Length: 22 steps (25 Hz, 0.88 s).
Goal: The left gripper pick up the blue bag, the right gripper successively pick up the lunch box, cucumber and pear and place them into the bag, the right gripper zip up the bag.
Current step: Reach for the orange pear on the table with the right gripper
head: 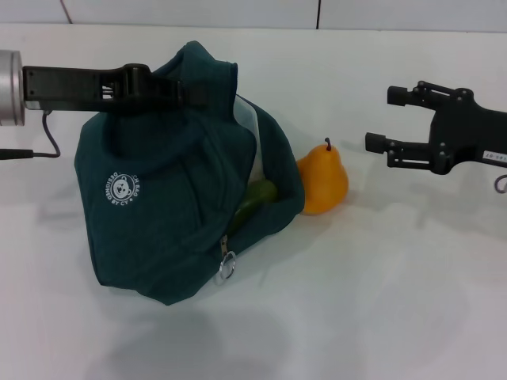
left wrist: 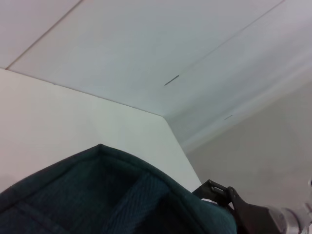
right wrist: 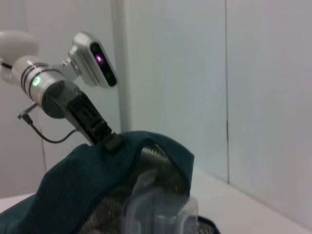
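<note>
The jaws of the left gripper (head: 186,93) are clamped on the top of the blue bag (head: 158,206), holding its upper edge up so the bag hangs slumped on the white worktop (head: 396,301) with its mouth gaping toward the robot's right. The right wrist view shows the same hold: the black link of that arm runs down to the teal rim, and the foil lining is open behind it.

Inside the opening the lunch box (right wrist: 158,212) is already stowed; its clear plastic lid shows in the right wrist view, and a pale edge of it peeks past the bag's rim in the head view. Lower in the mouth the cucumber (head: 257,195) lies in the bag, one green end showing. The ring zipper pull (head: 226,265) hangs at the lower front of the bag, so the zip is not yet closed.

Just beside the bag's open side, the pear (head: 323,180) stands upright on the worktop, outside the bag.

Farther right, the right gripper (head: 379,119) hovers apart from the pear, its jaws apart and empty, pointing toward it.

By my reading, two of three items are packed; the pear and the zipping remain.
</note>
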Available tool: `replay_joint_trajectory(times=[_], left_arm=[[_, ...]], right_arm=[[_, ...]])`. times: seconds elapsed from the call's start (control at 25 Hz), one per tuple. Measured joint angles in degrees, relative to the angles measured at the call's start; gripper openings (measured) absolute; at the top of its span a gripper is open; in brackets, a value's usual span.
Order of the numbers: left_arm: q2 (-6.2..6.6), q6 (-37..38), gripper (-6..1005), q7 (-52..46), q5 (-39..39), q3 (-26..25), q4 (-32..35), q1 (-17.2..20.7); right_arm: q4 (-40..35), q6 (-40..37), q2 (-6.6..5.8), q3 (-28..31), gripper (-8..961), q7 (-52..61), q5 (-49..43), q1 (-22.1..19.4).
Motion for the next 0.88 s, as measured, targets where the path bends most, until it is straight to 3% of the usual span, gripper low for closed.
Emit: replay_joint_trajectory(times=[0.28, 0.6, 0.88], left_arm=[[-0.05, 0.0, 39, 0.15, 0.0, 0.11, 0.0, -0.03], [-0.1, 0.01, 39, 0.64, 0.0, 0.15, -0.71, -0.45], [-0.11, 0.0, 39, 0.73, 0.0, 0.07, -0.98, -0.61]], right_arm=[[10.34, 1.79, 0.14, -0.13, 815, -11.37, 4.56, 3.24], [20.71, 6.82, 0.44, -0.7, 813, -15.41, 7.22, 8.71], [25.04, 8.63, 0.44, -2.26, 812, -17.63, 8.89, 10.94]])
